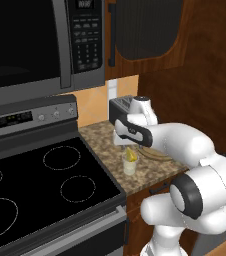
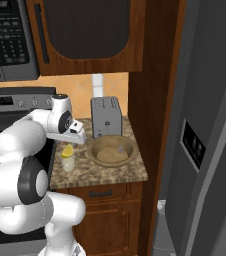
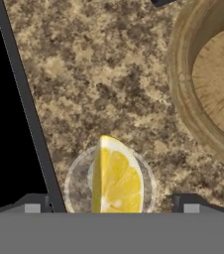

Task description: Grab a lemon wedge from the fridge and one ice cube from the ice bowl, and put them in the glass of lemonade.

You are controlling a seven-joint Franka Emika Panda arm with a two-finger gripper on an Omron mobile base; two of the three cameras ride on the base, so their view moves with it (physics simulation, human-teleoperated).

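Observation:
The glass of lemonade (image 2: 67, 162) stands on the granite counter beside the stove. The lemon wedge (image 3: 116, 181) sits upright in the glass's mouth (image 3: 77, 178), bright yellow and poking above the rim; it also shows as the wedge (image 1: 130, 155). My gripper (image 3: 111, 207) hangs straight above the glass, open, with its fingertips (image 3: 32, 207) wide on either side and not touching the wedge. The tan ice bowl (image 2: 97, 145) lies just right of the glass, with a small pale piece (image 2: 120, 148) inside. The grey fridge (image 2: 210, 100) stands at the right, a door open.
A steel toaster (image 2: 106, 116) stands behind the bowl against the wall. The black stove top (image 1: 45, 185) borders the counter on the left, with a microwave (image 1: 40, 40) above it. Wooden cabinets (image 2: 85, 35) hang over the counter.

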